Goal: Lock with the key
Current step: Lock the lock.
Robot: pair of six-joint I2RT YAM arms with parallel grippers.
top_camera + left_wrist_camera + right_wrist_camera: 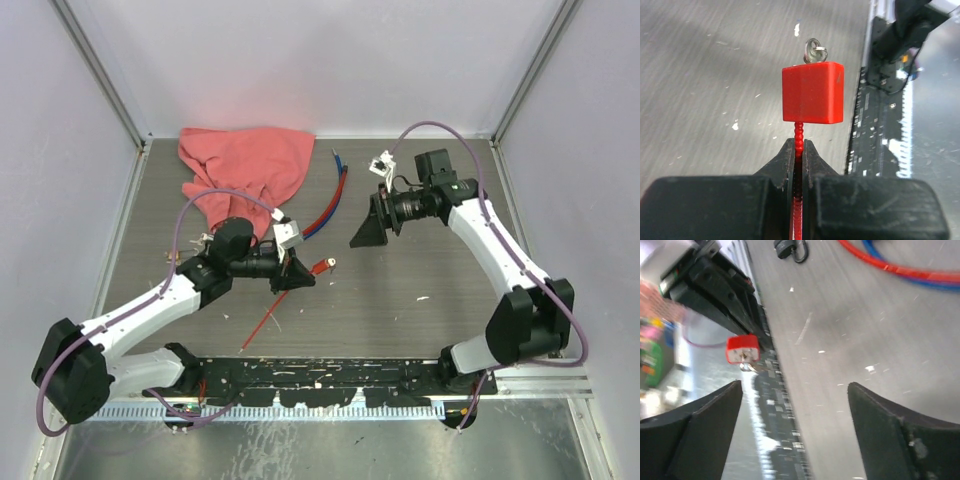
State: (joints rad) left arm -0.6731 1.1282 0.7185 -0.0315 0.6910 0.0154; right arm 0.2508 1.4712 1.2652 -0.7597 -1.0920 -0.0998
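Left gripper (pixel 799 150) pinching the red ribbed cable (pixel 798 131), red lock body (pixel 812 93) just beyond the fingertips at 12 o'clock, key (pixel 815 51) protruding from its far end, right gripper (pixel 795 387) spread wide, apart at 2 o'clock of the lock body in the top view.

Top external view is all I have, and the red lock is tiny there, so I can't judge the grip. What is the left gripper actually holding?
Observer: The left gripper is shut on the red beaded cable just below the red lock body, not on the body itself.
Operator: Is the key in it?
Observer: Yes, a silver key with a ring sticks out of the face turned away from the left gripper.
Operator: And the right gripper?
Observer: The right gripper is open, facing the lock and clear of it.
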